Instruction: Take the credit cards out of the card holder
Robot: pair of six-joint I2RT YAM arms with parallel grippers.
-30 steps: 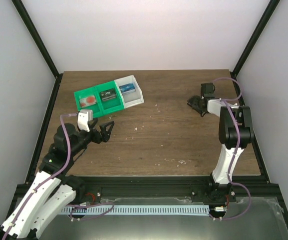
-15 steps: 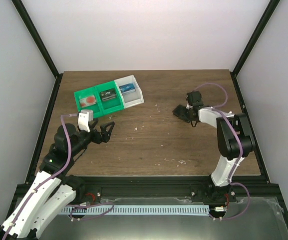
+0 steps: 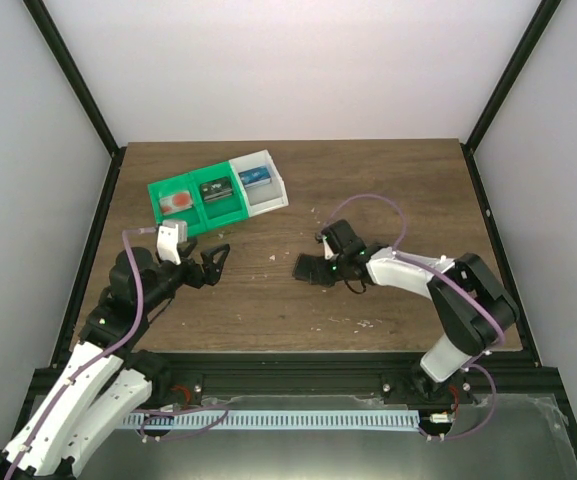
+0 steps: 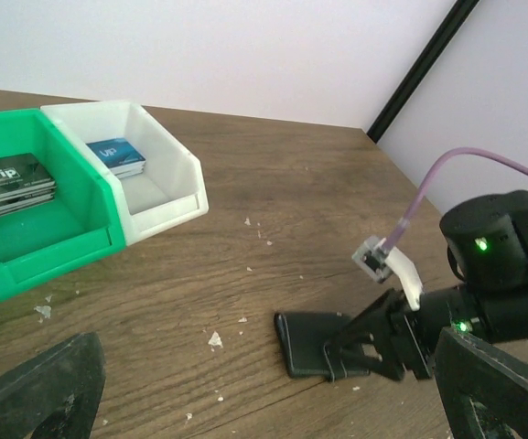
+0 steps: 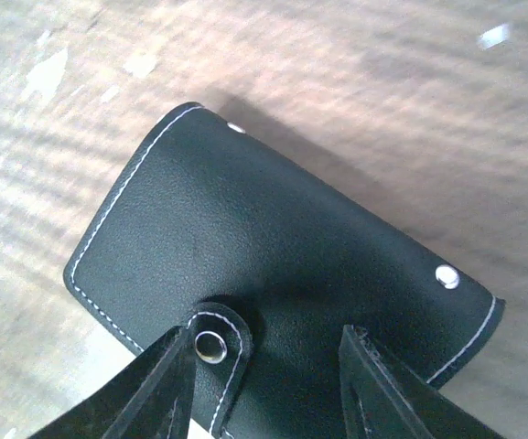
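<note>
The brown wooden table (image 3: 368, 190) is scuffed and dotted with small white flecks (image 4: 216, 339), most of them in the stretch between the two sets of jaws. A green-and-white tray (image 4: 53, 256) sits straight on the wood, ahead and to the left of the left gripper (image 3: 215, 262), whose jaws are spread wide. The black card holder (image 5: 273, 247) is flat and low over the wood, its tab end pinched in the jaws of the right gripper (image 5: 265, 375). I can't tell whether it touches the table.
</note>
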